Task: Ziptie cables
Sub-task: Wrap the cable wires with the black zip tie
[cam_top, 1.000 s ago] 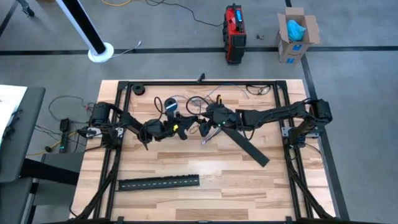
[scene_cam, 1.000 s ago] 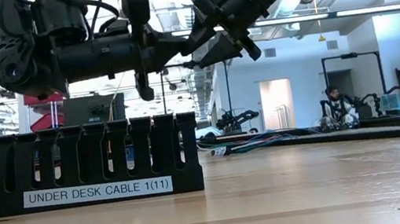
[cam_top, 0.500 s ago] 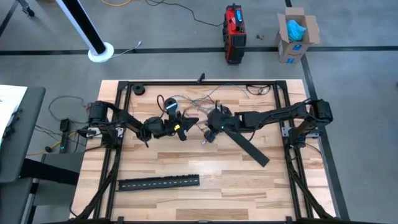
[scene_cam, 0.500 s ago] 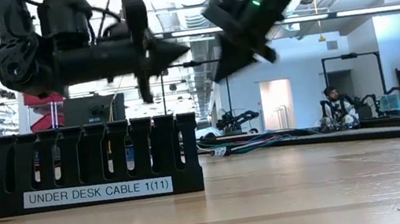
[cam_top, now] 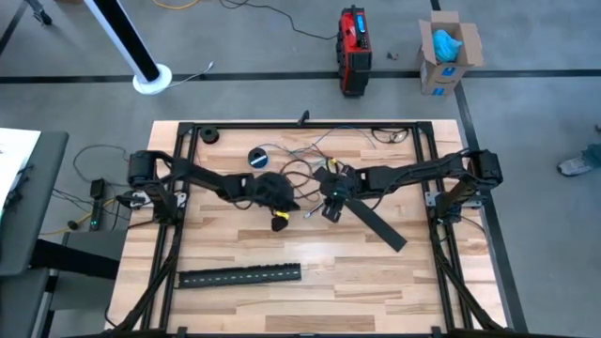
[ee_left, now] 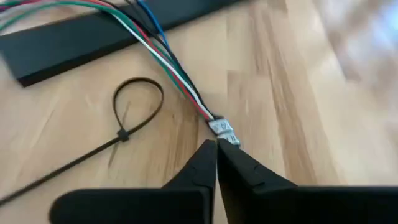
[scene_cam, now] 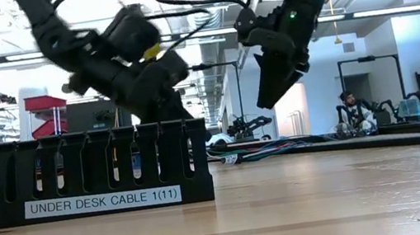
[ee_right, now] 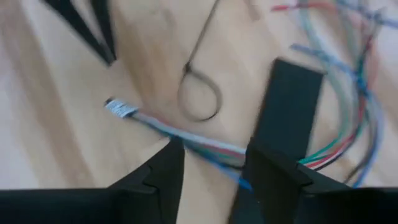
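The cables are a bundle of red, green, white and blue wires lying on the wooden table, and they end in a small silvery tip. A black zip tie, closed into a loop, lies beside them with its tail trailing away. My left gripper is shut and points down, its tips just short of the cables' tip. My right gripper is open and hangs above the table. Its fingers stand on either side of the cables without touching them.
A flat black strip lies slanted under the right arm, with the cables crossing its far end. A black slotted cable duct lies near the front edge. A blue-and-black tape roll sits behind the left gripper. Loose wire loops lie at mid-table.
Both grippers were level and raised, facing each other. My left gripper has tipped down and swung toward the near edge, ending by the cables' tip. My right gripper has also tipped down and shifted slightly toward the right and near edges, over the cables.
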Available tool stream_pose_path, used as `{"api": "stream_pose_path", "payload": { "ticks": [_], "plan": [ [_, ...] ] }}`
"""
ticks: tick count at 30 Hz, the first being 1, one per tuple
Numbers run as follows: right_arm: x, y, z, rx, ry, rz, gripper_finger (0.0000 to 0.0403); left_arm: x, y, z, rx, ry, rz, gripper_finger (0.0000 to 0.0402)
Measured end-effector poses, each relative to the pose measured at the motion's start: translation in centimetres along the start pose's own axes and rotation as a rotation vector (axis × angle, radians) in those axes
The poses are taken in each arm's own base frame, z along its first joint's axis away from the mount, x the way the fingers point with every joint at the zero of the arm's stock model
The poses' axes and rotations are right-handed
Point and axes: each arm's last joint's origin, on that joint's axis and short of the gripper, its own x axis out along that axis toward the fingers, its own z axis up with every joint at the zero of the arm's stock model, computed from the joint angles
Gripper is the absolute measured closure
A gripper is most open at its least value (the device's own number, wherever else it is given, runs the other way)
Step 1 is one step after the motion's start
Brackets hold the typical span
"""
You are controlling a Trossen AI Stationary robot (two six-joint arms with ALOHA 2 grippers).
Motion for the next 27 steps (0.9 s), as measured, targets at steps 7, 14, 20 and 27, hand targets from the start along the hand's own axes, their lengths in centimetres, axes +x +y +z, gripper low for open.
{"api": "stream_pose_path", "payload": {
  "ticks": [7,14,20,27],
  "plan": [
    [-0.8,0.0,-1.4,-0.087,0.129,-0.010,0.0200,-1.9,2.4,4.3,0.144,0.140,0.218,0.0330],
    [-1.6,0.2,-1.8,-0.159,0.153,-0.006,0.0199,-3.8,5.6,6.6,0.529,0.324,0.181,0.0298],
    [-2.7,0.6,-2.5,-0.197,0.190,-0.005,0.0198,-4.6,8.0,6.3,0.536,0.291,0.089,0.0297],
    [-3.6,0.9,-3.0,-0.237,0.208,-0.001,0.0198,-3.2,8.3,5.2,0.561,0.313,-0.009,0.0297]
  ]
}}
